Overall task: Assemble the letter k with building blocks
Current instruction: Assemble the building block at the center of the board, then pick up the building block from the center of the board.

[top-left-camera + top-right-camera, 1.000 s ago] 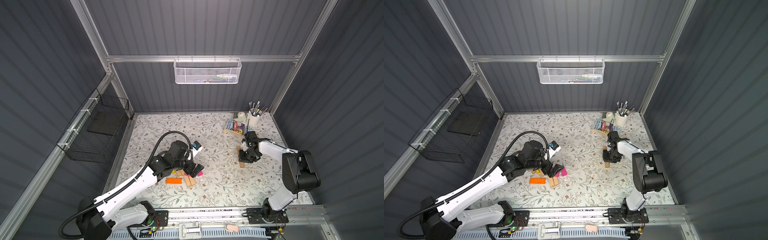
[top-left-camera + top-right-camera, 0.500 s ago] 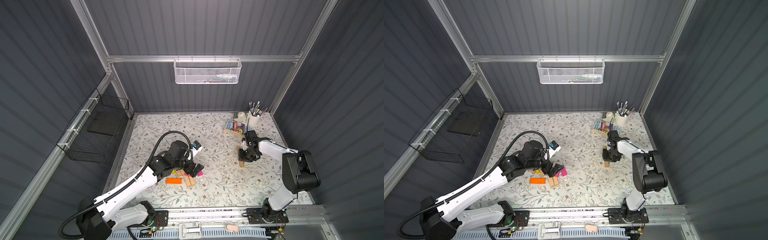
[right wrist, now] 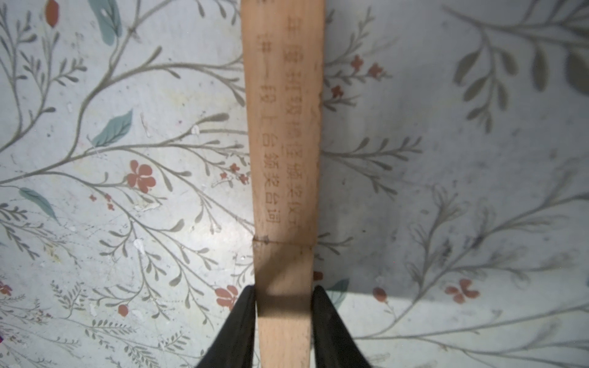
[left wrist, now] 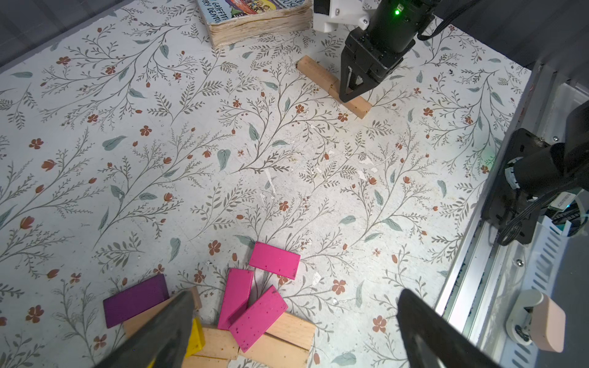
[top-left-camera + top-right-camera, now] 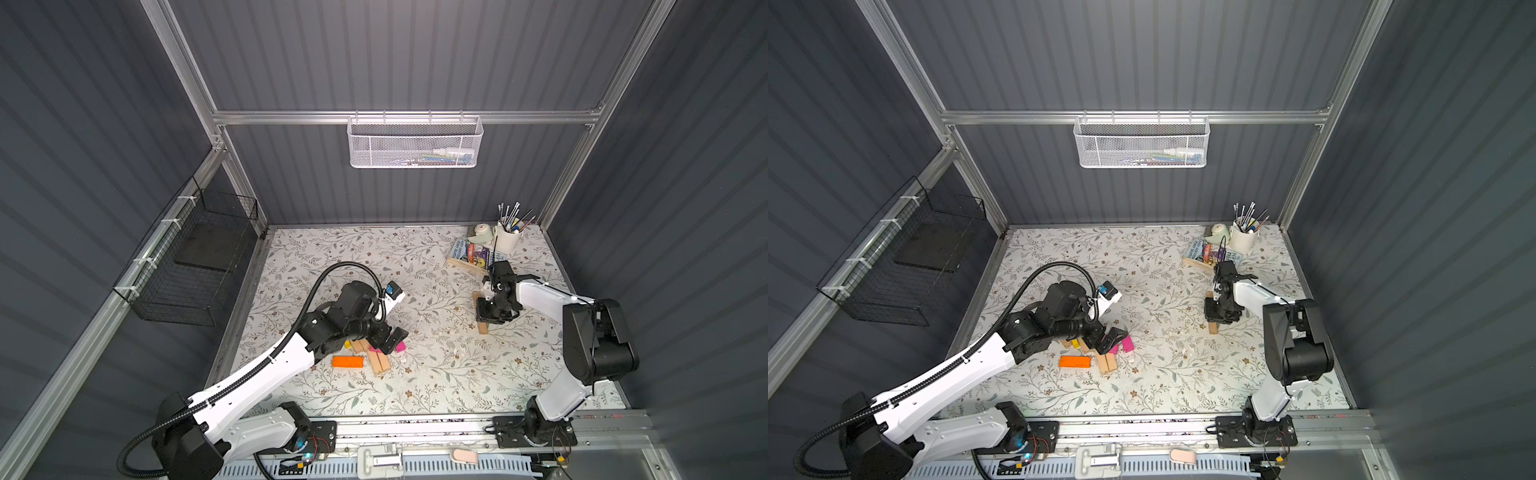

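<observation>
A loose pile of building blocks lies left of centre: three magenta (image 4: 274, 264), one purple (image 4: 135, 299), one yellow (image 4: 196, 334), several tan (image 4: 287, 337), and an orange one (image 5: 348, 362) beside them. My left gripper (image 4: 296, 298) hangs open just over this pile (image 5: 1111, 336), holding nothing. At the right, two tan blocks lie end to end in a straight line. My right gripper (image 3: 283, 296) is shut on the nearer tan block (image 3: 283, 325), which abuts a printed tan block (image 3: 283, 127). Both top views show this pair under the right gripper (image 5: 490, 318) (image 5: 1219, 318).
A thick paperback book lies just behind the right gripper, with a white cup of brushes (image 5: 507, 237) and a tape roll (image 5: 482, 230) in the back right corner. A black wire basket (image 5: 195, 257) hangs on the left wall. A white mesh basket (image 5: 415, 141) hangs on the back wall.
</observation>
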Controlling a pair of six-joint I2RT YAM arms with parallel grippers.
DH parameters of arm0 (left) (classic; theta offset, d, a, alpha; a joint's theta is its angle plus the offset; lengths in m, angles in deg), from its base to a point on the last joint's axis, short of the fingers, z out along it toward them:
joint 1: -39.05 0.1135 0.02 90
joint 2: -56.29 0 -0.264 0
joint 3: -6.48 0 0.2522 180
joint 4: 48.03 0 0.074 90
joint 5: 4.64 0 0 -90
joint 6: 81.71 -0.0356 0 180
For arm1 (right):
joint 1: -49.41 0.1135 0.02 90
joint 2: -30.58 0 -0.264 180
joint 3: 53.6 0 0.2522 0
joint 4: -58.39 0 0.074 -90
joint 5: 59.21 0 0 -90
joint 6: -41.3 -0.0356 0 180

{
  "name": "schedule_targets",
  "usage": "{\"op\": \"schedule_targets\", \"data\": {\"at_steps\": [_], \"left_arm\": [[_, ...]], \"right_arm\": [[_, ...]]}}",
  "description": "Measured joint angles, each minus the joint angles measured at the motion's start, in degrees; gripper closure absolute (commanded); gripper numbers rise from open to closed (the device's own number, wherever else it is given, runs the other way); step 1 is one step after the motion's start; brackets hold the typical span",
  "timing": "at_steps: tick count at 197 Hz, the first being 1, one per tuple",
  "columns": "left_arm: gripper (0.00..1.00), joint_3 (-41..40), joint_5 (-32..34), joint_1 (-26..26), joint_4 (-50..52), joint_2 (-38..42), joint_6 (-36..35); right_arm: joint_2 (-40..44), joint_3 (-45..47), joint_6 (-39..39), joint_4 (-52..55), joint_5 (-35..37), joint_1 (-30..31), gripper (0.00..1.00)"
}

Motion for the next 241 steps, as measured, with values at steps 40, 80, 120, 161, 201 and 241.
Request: {"op": "schedule_targets", "data": {"at_steps": [40, 80, 120, 161, 201, 241], "left_arm": [[0.00, 0.0, 0.5, 0.0, 0.0, 0.0, 0.0], [0.00, 0.0, 0.8, 0.0, 0.0, 0.0, 0.0], [0.00, 0.0, 0.9, 0.0, 0.0, 0.0, 0.0], [0.02, -0.1, 3.6, 0.0, 0.0, 0.0, 1.2], [0.19, -0.4, 14.9, 0.0, 0.7, 0.0, 11.8], [0.32, -0.9, 27.4, 0.3, 7.4, -0.1, 27.9]], "right_arm": [[0.0, 0.0, 0.0, 0.0, 0.4, 0.0, 0.68], [0.0, 0.0, 0.0, 0.0, 0.4, 0.0, 0.67], [0.0, 0.0, -0.1, -0.3, 0.3, 0.0, 0.63], [0.9, 0.0, -0.5, -0.3, 0.6, 0.1, 0.50], [14.0, 0.1, -4.1, 0.1, 2.3, 2.0, 0.32], [36.4, 2.2, -13.4, -4.2, 7.2, 11.1, 0.14]]}}
